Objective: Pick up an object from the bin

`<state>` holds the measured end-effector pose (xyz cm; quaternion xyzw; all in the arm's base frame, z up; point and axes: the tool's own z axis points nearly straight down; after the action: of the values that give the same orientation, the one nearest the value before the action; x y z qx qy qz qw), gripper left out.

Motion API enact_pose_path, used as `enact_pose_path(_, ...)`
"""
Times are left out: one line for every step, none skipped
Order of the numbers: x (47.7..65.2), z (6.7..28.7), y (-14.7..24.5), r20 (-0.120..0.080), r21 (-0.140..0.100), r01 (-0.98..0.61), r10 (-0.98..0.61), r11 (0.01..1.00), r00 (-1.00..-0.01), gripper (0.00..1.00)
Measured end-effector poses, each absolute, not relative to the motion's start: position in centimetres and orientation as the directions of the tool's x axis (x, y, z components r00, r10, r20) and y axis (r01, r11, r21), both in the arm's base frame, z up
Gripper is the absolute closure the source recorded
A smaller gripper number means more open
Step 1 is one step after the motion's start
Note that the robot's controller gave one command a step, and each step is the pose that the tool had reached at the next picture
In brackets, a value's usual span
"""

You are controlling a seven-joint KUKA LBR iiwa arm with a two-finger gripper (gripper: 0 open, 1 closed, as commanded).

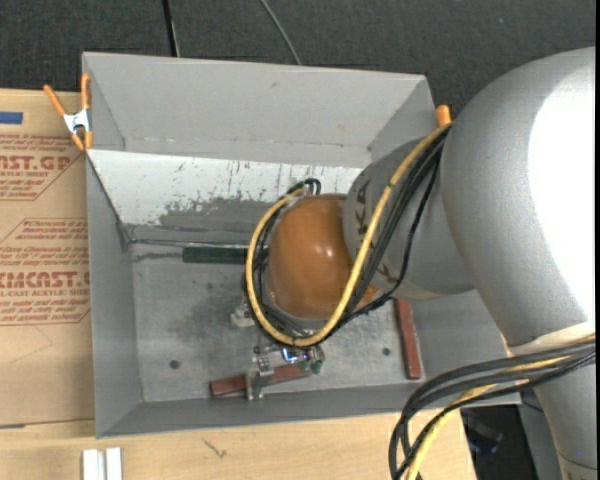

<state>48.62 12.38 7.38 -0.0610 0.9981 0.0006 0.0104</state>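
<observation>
Orange wrist cover [305,258], cabled, over gripper [272,366] low on the floor of the grey bin [250,108], by the view's lower wall; spread or pressed together: cannot tell. Brown strip [228,387]: flat, just left of gripper, right end touching or under it, long axis left-right along that wall; judged likeliest pick. Red-brown bar [408,338]: right, apart, lying up-down in view. Dark green rod [215,255]: farther, upper left, left-right.

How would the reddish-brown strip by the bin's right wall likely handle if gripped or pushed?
The reddish-brown strip looks straight and flat, so it is probably stiff and likelier to slide than roll. Lying flat against the bin surface, it may be awkward to pinch.
</observation>
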Motion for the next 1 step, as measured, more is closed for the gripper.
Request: enact_pose_path(49.06,7.55,12.97,-0.009,0.002,-0.113,-0.113,0.994,-0.994,1.00)
